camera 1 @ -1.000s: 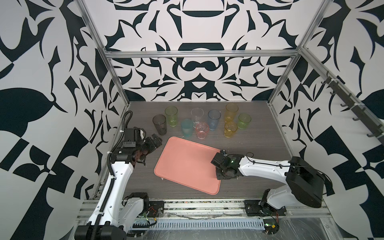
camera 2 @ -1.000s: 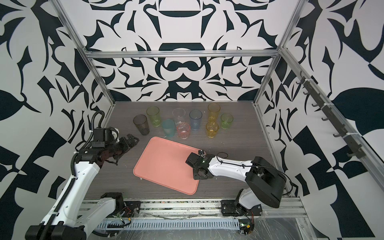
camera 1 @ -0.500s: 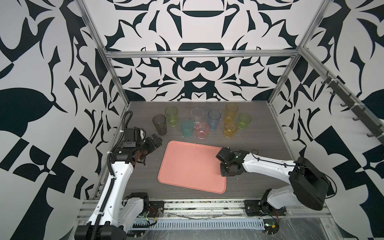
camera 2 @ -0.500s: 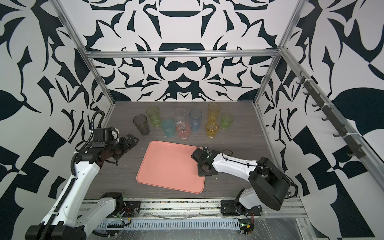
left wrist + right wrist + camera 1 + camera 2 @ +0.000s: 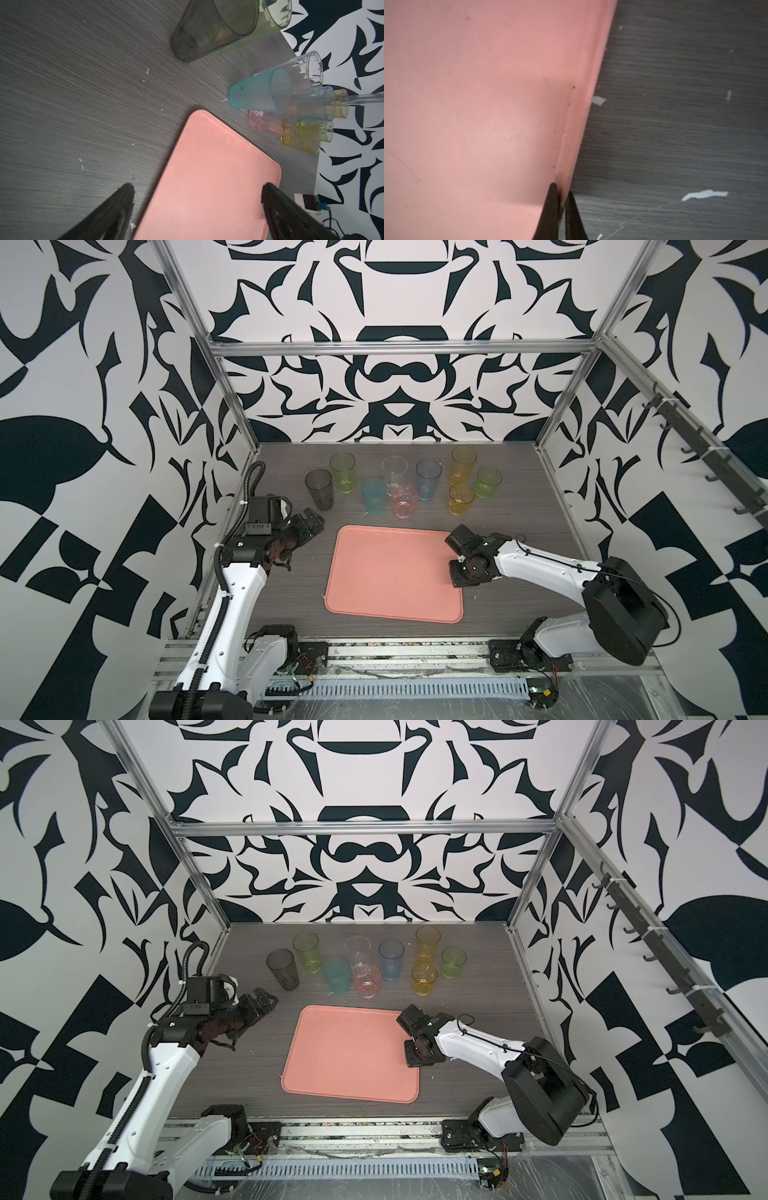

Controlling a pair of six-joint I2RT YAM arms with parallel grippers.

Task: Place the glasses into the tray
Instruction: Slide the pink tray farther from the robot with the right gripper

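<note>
Looking down in both top views, I find the tray (image 5: 390,572) flat at the middle of the table (image 5: 286,597). The nine glasses (image 5: 372,495) stand upright in a loose cluster just beyond its far edge, all on the tabletop and none on the tray. The left gripper (image 5: 311,522) hangs left of the tray, near the grey glass (image 5: 319,489), its claw spread wide and holding nothing. The right arm (image 5: 536,568) reaches in over the tray's right edge, and its own bulk covers the fingertips there, so from above I cannot read that claw. From the left wrist camera, the two spread fingers (image 5: 116,207) are cut off by the frame. Beyond them lies the tray's far left corner, the near part running out of view. The glasses overlap so much that I can pick out only the grey one, itself cropped, and the teal glass (image 5: 257,93) cleanly. From the right wrist camera, the right gripper (image 5: 560,194) is pinched narrow on the tray's right rim, one tip inside and one outside. The table there is blurred, and I cannot tell whether that edge is lifted.
</note>
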